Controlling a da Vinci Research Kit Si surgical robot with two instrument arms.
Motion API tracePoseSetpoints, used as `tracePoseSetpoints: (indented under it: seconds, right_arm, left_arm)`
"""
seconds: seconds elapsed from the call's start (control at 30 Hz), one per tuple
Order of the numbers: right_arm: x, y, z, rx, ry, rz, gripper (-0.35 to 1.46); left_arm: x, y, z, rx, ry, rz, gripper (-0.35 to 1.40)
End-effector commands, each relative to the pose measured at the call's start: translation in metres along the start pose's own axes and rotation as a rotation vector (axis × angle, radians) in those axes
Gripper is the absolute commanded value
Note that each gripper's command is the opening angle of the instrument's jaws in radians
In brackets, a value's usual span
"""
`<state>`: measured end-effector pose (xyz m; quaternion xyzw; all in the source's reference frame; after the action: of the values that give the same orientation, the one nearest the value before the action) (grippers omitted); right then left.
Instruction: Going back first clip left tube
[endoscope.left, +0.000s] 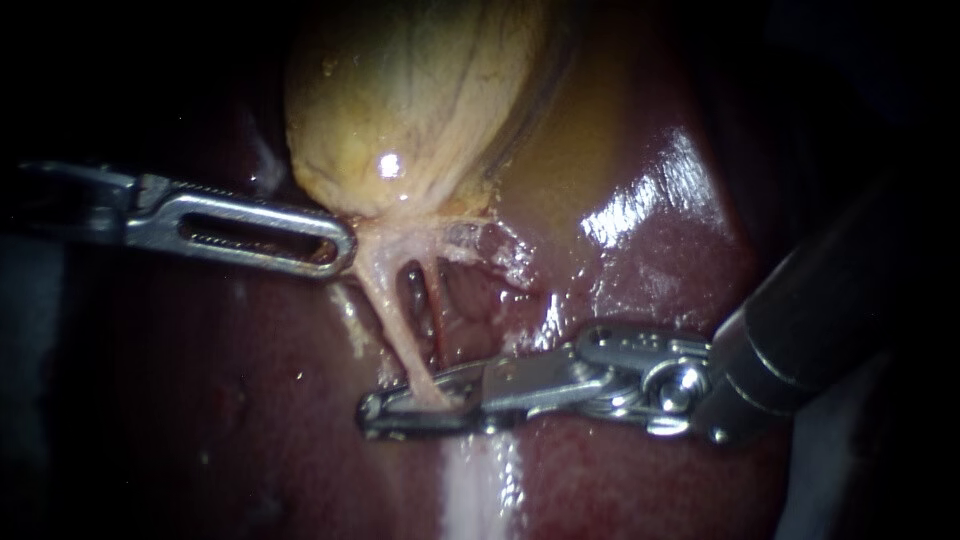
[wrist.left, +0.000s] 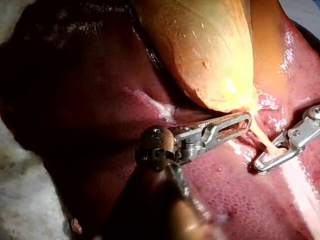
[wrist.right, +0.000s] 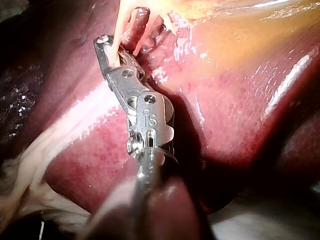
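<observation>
- The gallbladder (endoscope.left: 420, 100) lies on the dark red liver (endoscope.left: 650, 300), ahead of both instruments.
- The left instrument (endoscope.left: 338, 245) has its flat, slotted hand clenched on pale tissue at the gallbladder's narrow base.
- A thin reddish tube (endoscope.left: 438, 318) runs just beside the left tube (endoscope.left: 398, 320), on the side away from the left instrument, with frayed pale tissue beyond it.
- The right instrument (endoscope.left: 378, 410) has its hand released. The left tube lies in the gap, near the tips. I cannot tell whether a clip sits there.
- The left tube is pale and taut. Its long axis runs from the gallbladder's base to the right instrument's hand, crossing it almost squarely.
- A pale stripe (endoscope.left: 480, 490) on the liver passes under that hand.
</observation>
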<state>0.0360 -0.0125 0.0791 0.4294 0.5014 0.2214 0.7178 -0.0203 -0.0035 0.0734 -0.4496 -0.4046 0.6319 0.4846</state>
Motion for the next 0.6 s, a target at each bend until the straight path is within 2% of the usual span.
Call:
tracePoseSetpoints:
  seconds: [0.03, 0.47, 0.5, 0.53, 0.6]
  right_arm:
    - [0.0, 0.0, 0.0, -0.001, 0.001, 0.0, -0.35]
    - [0.0, 0.0001, 0.0, -0.01, -0.001, 0.001, -0.35]
    - [0.0, 0.0001, 0.0, -0.01, -0.001, 0.001, -0.29]
    - [0.0001, 0.0002, 0.0001, -0.017, -0.001, -0.058, -0.05]
    - [0.0003, 0.0003, 0.0004, -0.033, 0.013, -0.111, 0.31]
  left_arm:
    - [0.0, 0.0, 0.0, 0.0, 0.0, 0.0, -0.35]
    - [0.0, 0.0, 0.0, 0.0, 0.0, 0.0, -0.35]
    - [0.0, 0.0, 0.0, 0.0, 0.0, 0.0, -0.35]
    - [0.0, 0.0, 0.0, 0.0, 0.0, 0.0, -0.35]
    - [0.0, 0.0, -0.0001, 0.0, 0.0, 0.0, -0.35]
